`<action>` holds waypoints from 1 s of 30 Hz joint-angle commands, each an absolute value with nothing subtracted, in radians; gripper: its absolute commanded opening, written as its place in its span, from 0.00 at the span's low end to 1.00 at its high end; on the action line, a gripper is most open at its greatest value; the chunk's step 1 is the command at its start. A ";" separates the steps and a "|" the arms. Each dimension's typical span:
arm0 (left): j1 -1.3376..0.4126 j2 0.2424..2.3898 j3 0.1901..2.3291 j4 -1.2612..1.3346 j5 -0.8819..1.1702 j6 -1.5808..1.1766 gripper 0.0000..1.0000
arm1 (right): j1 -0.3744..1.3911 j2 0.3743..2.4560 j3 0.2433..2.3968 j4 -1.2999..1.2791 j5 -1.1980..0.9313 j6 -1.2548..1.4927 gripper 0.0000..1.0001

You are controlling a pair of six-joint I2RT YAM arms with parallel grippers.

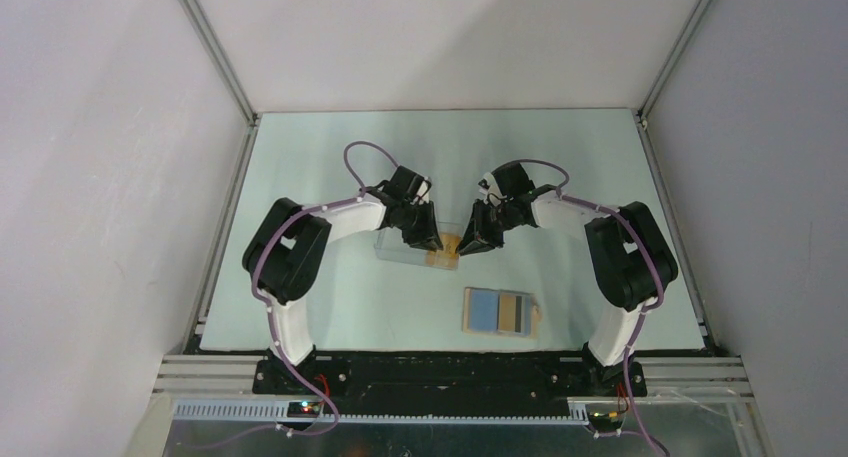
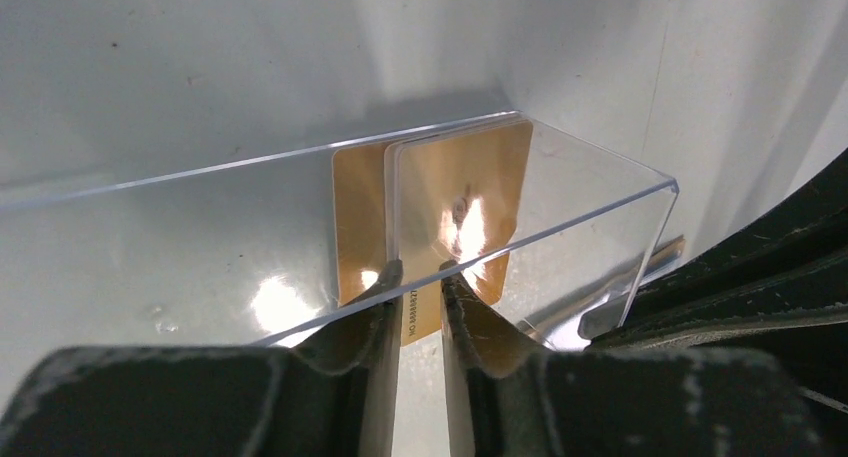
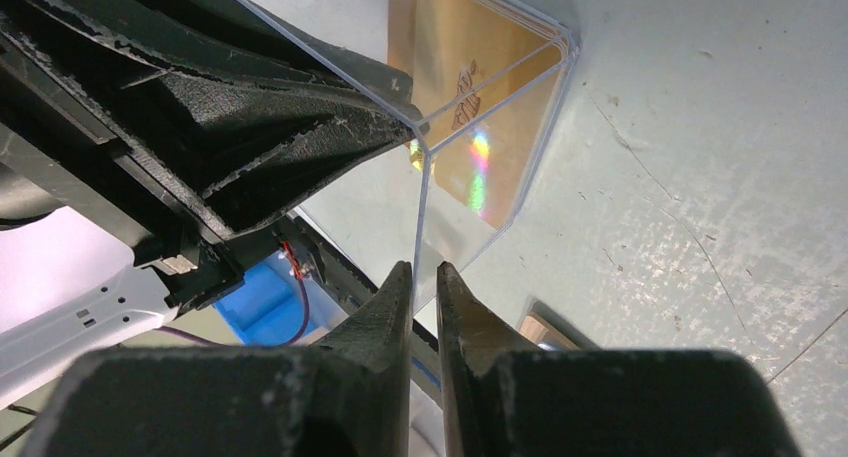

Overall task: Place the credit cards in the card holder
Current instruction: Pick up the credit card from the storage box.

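Note:
Orange-yellow credit cards (image 1: 446,250) stand stacked in the right end of a clear plastic box (image 1: 400,245). In the left wrist view the credit cards (image 2: 450,187) face me behind the box wall (image 2: 600,212). My left gripper (image 2: 420,275) has its jaws a narrow gap apart, with a card's lower edge between them. My right gripper (image 3: 422,269) is closed down on the box's thin corner wall (image 3: 425,207). The card holder (image 1: 500,311), a tan wallet with blue lining, lies open nearer the arm bases, and neither gripper touches it. From above, the left gripper (image 1: 428,239) and right gripper (image 1: 470,241) meet at the cards.
The two grippers are very close together at the box's right end; the left one's black fingers (image 3: 250,117) show in the upper left of the right wrist view. White walls with metal rails (image 1: 225,227) bound the pale green table (image 1: 600,157).

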State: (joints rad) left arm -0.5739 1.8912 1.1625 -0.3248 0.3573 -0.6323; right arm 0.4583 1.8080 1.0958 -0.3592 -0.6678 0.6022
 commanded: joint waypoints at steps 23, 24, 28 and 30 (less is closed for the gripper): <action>-0.593 1.851 1.209 -0.391 0.244 -0.604 0.27 | 0.469 1.824 1.126 -0.357 -0.675 0.584 0.14; -0.593 1.855 1.209 -0.393 0.247 -0.603 0.27 | 0.469 1.825 1.126 -0.356 -0.675 0.584 0.14; -0.593 1.872 1.211 -0.402 0.236 -0.605 0.27 | 0.469 1.828 1.126 -0.360 -0.675 0.582 0.14; -0.592 1.876 1.211 -0.406 0.231 -0.606 0.28 | 0.469 1.828 1.126 -0.360 -0.675 0.581 0.14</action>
State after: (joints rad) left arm -0.5892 1.8885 1.1870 -0.3775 0.2749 -0.6270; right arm 0.4603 1.8084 1.0981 -0.3592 -0.6678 0.6018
